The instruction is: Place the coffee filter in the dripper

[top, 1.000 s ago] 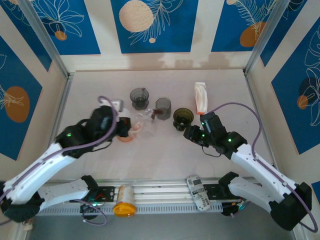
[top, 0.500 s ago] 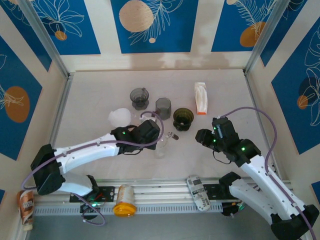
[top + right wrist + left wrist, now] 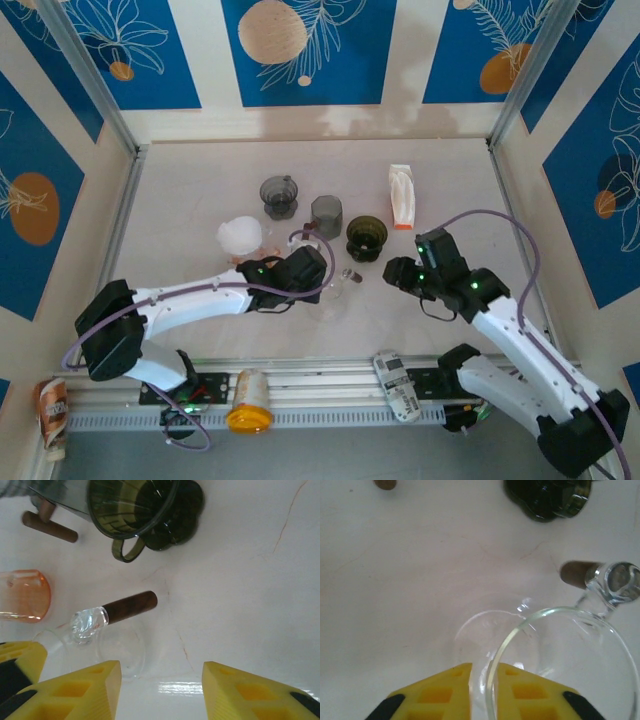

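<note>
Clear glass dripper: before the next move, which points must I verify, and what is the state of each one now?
1. Left pincer straddles the rim of the clear glass dripper: ok.
2. Its grip is firm: cannot tell.
3. Glass dripper empty for the filter: ok.
4. White coffee filter held by a pincer: not ok, it lies on the table.
5. Right pincer open and empty: ok.
6. Dark green dripper apart from the glass one: ok.

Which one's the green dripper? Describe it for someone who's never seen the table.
On the table, start at the white packet far right. The green dripper stands nearest it, ending a short row. It alone is olive-green, with a loop handle; the two vessels beside it are smoky grey.
</note>
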Controlling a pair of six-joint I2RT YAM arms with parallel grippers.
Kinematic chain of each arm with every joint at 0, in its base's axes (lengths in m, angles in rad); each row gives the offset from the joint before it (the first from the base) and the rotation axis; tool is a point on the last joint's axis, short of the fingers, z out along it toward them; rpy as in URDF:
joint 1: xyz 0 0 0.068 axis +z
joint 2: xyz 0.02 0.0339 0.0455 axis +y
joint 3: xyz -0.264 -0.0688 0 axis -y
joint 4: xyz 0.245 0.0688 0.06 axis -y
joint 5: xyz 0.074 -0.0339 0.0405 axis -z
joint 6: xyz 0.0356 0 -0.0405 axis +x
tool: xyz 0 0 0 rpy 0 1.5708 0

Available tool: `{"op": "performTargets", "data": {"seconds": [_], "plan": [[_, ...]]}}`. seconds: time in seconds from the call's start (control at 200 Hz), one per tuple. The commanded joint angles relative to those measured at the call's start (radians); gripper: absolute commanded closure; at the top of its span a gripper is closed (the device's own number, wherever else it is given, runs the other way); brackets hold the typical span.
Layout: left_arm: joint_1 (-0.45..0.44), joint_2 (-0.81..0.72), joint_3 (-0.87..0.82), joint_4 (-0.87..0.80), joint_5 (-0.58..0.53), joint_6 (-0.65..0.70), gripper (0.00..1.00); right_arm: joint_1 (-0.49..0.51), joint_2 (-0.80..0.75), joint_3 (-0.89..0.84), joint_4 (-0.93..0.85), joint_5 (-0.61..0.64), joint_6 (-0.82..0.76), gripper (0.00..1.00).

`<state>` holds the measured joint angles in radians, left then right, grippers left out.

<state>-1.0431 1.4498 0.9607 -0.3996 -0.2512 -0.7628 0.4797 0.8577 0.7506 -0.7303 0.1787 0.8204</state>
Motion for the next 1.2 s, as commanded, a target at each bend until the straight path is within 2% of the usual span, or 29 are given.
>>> {"op": "performTargets", "data": {"seconds": [0.0,0.325,0.44,0.645,0.8,1.08,1.195], "plan": [[-0.011,-0.014,-0.007,0.018,0.014,-0.02,0.69,-0.02,0.088,0.054,0.061,-0.039,-0.018,0.52],[-0.011,-0.24,0.034,-0.014,-0.036,0.027,0.15,-0.134,0.417,0.165,0.211,-0.078,-0.024,0.54],[-0.011,-0.34,0.023,-0.028,-0.043,0.035,0.0,-0.152,0.519,0.195,0.246,-0.084,-0.018,0.54],[-0.01,-0.528,-0.015,-0.059,-0.09,0.029,0.0,-0.173,0.665,0.248,0.273,-0.094,-0.001,0.57],[-0.01,-0.662,-0.04,-0.09,-0.145,0.039,0.0,-0.178,0.718,0.28,0.268,-0.09,-0.004,0.71],[-0.01,-0.802,-0.071,-0.131,-0.188,0.046,0.0,-0.211,0.656,0.252,0.258,-0.071,-0.018,0.99],[-0.01,-0.82,-0.065,-0.155,-0.184,0.048,0.0,-0.253,0.59,0.239,0.239,-0.082,-0.031,1.0]]}}
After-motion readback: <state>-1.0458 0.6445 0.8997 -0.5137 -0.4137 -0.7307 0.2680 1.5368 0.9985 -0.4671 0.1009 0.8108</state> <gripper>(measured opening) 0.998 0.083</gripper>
